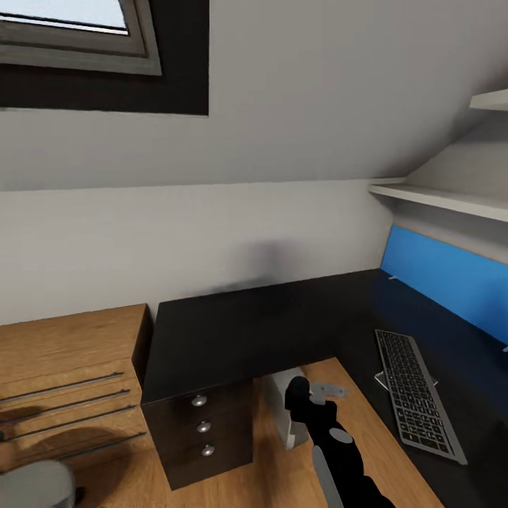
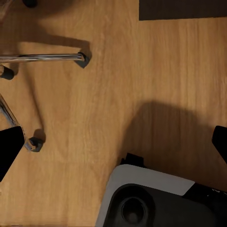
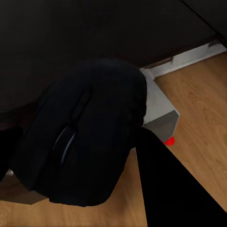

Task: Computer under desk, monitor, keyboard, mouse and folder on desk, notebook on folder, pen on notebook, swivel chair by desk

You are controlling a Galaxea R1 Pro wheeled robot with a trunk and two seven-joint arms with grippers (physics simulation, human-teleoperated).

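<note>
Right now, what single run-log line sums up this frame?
right gripper: shut on small black rounded mouse | glossy black desk: slim silver-grey keyboard on it | light-grey tower computer: beneath desk | left gripper: state unclear

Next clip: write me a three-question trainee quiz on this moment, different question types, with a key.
1. True or false: the right gripper holds the mouse.
2. Which lies on the desk? A) the keyboard B) a lamp C) a mug
3. Fill in: the computer stands on the floor under the ____.

Key: 1 true; 2 A; 3 desk.
</note>
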